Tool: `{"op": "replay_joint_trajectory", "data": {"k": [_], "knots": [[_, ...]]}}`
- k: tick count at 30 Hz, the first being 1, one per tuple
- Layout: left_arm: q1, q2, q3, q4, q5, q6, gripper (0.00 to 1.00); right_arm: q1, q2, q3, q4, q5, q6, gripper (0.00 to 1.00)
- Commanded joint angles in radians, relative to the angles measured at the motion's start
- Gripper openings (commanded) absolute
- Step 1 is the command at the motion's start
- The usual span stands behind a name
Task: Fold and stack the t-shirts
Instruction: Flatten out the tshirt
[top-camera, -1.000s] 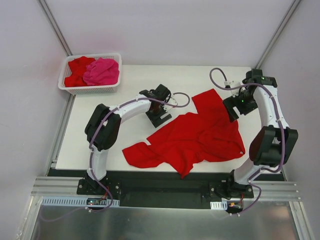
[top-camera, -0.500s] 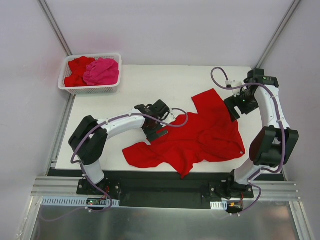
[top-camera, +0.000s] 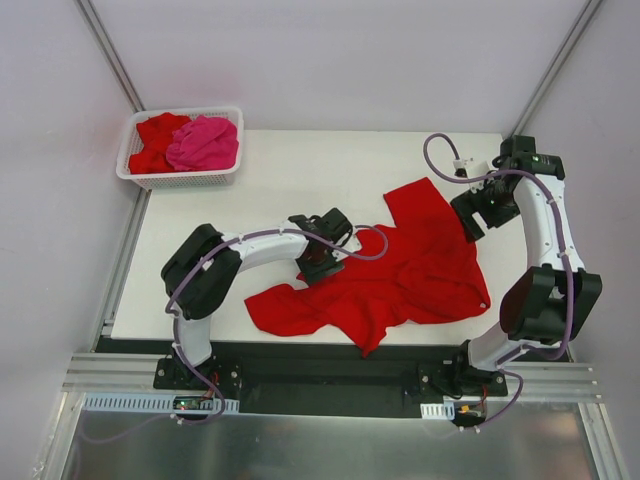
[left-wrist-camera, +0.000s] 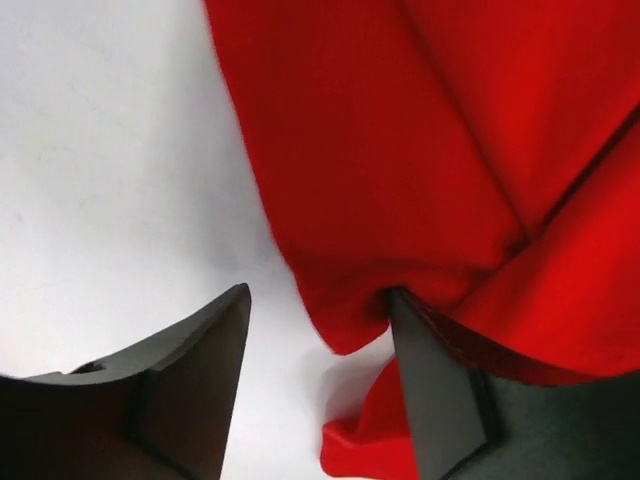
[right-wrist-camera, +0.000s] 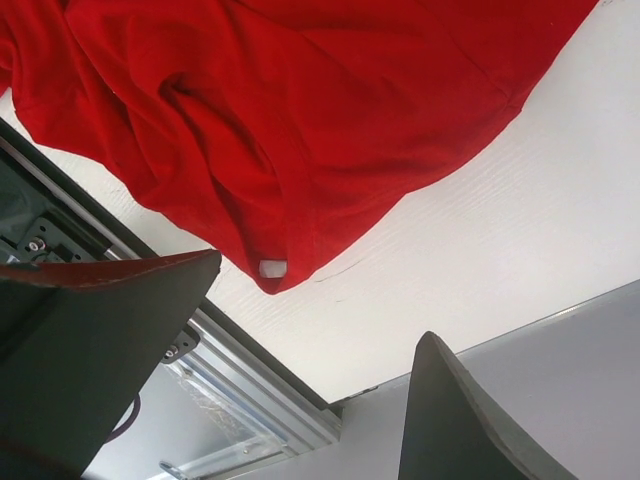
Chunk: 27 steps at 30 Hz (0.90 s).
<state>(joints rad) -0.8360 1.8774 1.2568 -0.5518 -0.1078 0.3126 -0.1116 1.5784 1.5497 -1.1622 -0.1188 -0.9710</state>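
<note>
Left claw (left-wrist-camera: 318, 300) apart, astride the red t-shirt (top-camera: 400, 272) hem mid-surface (top-camera: 270, 180), cloth against one finger; right claw (right-wrist-camera: 322, 295) apart above the shirt's right side.

Plain bright red cloth t-shirt (top-camera: 420, 270) on white table (top-camera: 300, 170); white plastic lattice basket (top-camera: 185, 180) holds a darker red t-shirt (top-camera: 153, 142) and a hot pink t-shirt (top-camera: 205, 142).

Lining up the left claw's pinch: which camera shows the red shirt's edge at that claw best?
Left wrist: the edge of the red t-shirt hangs between the fingers of the open left claw. Top external shows the whole shirt, but the claw hides that edge. Right wrist shows only another corner.
</note>
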Motion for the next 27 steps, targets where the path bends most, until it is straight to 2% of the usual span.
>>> {"op": "replay_joint_trajectory", "data": {"k": [1,2,4,10,16,24,27], "knots": [[-0.014,0.04,0.024,0.019,0.033,-0.02,0.46,-0.01,-0.044,0.016,-0.033,0.001,-0.026,0.9],[-0.014,0.042,0.023,0.02,0.031,-0.018,0.25,-0.01,-0.044,0.018,-0.033,0.001,-0.025,0.91],[-0.014,0.043,0.009,0.021,0.037,-0.01,0.0,-0.01,-0.049,0.018,-0.031,-0.002,-0.026,0.91],[-0.014,0.019,-0.034,0.024,0.037,0.016,0.0,-0.013,-0.047,0.015,-0.033,0.001,-0.034,0.91],[0.026,-0.069,-0.062,0.03,-0.07,0.144,0.0,-0.017,-0.055,-0.002,-0.028,-0.004,-0.038,0.91],[0.219,-0.149,0.079,0.018,-0.205,0.322,0.0,-0.017,-0.07,-0.036,-0.013,-0.002,-0.048,0.91],[0.245,-0.158,0.153,0.016,-0.234,0.374,0.0,-0.017,-0.06,-0.028,-0.01,0.004,-0.049,0.91]]}}
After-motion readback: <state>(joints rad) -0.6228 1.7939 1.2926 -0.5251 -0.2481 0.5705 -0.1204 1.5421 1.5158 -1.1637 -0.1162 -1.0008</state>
